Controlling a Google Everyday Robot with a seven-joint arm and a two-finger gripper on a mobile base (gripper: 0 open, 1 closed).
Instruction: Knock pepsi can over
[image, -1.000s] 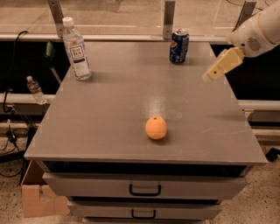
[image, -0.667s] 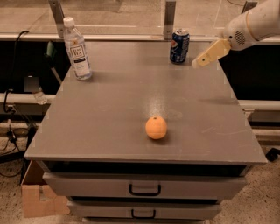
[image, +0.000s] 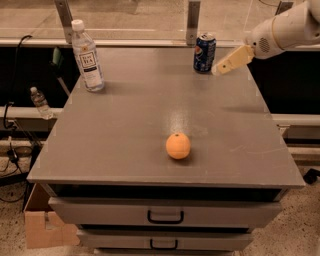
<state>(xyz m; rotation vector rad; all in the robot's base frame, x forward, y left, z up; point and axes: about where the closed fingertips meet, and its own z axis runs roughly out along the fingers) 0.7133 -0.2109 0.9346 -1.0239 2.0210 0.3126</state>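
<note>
The pepsi can (image: 204, 52) is dark blue with a silver top. It stands upright near the back edge of the grey table (image: 125, 125), right of centre. My gripper (image: 218, 69) comes in from the upper right on a white arm. Its tan tip is just to the right of the can's lower half, very close to it or touching it.
A clear plastic bottle (image: 87, 56) with a white cap stands at the back left. An orange fruit (image: 178, 146) lies near the front centre. A glass barrier with metal posts (image: 192, 22) runs behind the table. Drawers are below the front edge.
My gripper has moved left and toward the back of the table, from well right of the can to right beside it. The can still stands upright.
</note>
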